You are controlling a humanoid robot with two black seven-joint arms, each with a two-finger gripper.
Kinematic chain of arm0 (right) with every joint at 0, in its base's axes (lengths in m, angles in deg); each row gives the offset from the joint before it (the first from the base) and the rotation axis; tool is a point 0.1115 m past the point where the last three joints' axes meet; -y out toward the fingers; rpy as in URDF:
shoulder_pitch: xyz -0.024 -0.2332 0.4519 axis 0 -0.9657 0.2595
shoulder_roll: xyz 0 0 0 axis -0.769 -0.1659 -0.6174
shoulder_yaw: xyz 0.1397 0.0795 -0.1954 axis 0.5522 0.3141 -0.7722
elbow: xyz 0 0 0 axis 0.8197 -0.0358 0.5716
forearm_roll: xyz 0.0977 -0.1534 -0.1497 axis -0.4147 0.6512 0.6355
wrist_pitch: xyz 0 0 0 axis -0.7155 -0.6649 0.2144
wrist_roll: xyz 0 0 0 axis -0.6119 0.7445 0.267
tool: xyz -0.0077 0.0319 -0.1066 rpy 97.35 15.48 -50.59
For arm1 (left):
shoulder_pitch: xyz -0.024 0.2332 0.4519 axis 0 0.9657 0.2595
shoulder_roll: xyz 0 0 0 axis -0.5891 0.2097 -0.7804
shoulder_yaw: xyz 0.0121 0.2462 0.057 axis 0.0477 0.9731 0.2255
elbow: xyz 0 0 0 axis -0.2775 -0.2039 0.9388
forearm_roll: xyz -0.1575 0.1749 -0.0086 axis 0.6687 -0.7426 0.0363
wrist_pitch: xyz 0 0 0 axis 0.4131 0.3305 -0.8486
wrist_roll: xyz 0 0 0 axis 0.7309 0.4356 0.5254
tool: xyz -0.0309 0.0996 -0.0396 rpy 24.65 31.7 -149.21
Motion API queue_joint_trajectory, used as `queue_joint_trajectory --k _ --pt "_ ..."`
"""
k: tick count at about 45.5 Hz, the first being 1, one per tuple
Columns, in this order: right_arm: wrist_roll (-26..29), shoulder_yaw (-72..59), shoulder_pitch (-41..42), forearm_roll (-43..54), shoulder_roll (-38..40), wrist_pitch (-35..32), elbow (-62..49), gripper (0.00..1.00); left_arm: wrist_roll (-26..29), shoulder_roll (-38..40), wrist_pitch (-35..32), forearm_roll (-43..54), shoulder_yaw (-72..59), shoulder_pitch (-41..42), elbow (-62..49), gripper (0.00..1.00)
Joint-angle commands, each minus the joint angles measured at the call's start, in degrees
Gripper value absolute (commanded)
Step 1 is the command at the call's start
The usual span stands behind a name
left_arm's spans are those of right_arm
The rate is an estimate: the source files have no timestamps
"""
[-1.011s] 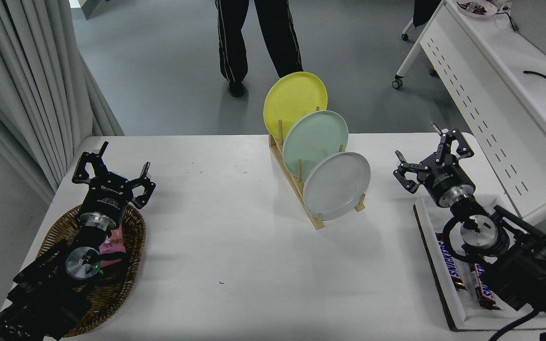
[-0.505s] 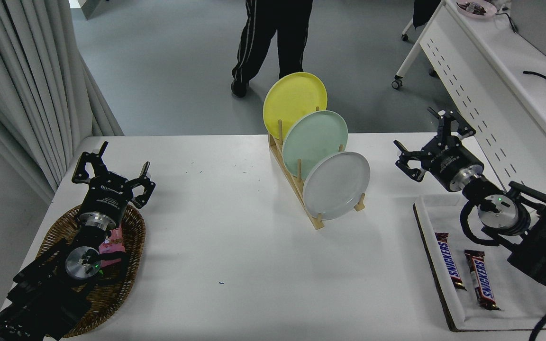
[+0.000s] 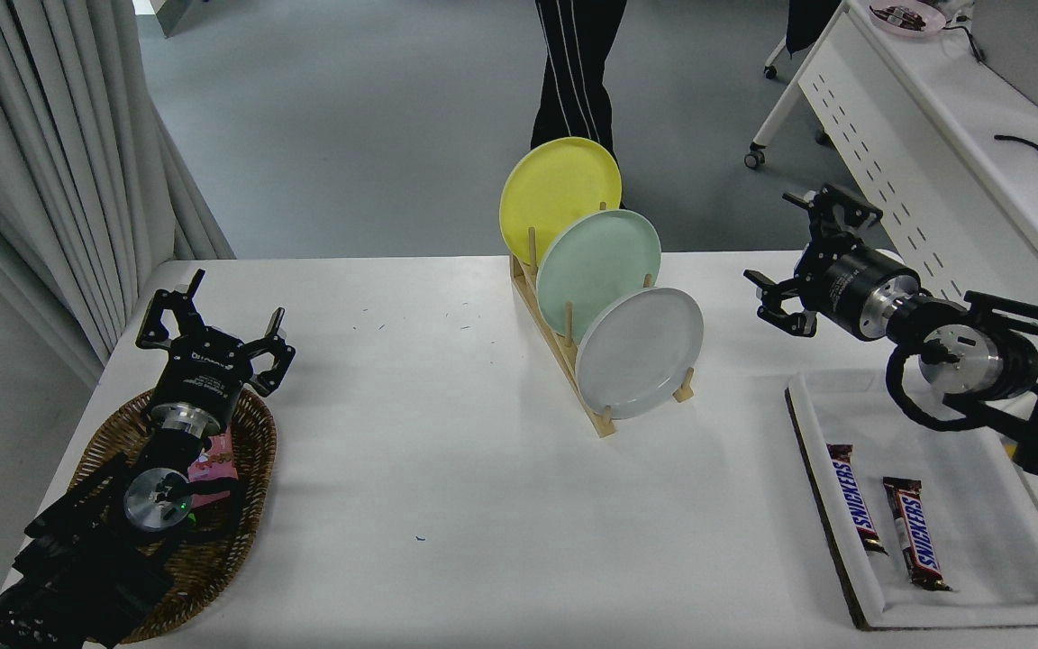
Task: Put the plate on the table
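Two arms frame the scene. At the near left, the left gripper (image 3: pixel 213 329) sits parked over a wicker basket (image 3: pixel 253 451), fingers spread and empty. Mid-table, a wooden rack (image 3: pixel 564 361) holds three plates upright; the plate (image 3: pixel 641 351), light grey, stands in the nearest slot, not yet on the table (image 3: pixel 438 469). At the right, the right gripper (image 3: pixel 798 261) has swung leftward and risen since a moment ago, fingers splayed and empty, likely lining up to approach the plate's rim.

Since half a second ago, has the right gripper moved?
Yes. The right gripper has swung up and toward the table's far edge, rotating as it went, judged against the white tray. It sits open, right of the grey plate.
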Motion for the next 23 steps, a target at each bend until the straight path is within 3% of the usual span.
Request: queue_joint_trajectory --k 1,12,23 --pt "12.6 1.1 3.0 2.2 -3.4 4.9 0.6 1.0 0.0 0.0 0.0 0.0 0.0 0.0 0.0 1.0" --pt "16.1 3.2 2.5 12.4 -8.7 4.7 0.2 1.0 0.0 0.0 0.0 0.0 0.0 0.0 0.0 1.0" --pt "16.1 5.0 3.0 20.9 -9.3 4.6 -0.4 1.0 0.0 0.0 0.0 0.0 0.0 0.0 0.0 1.0"
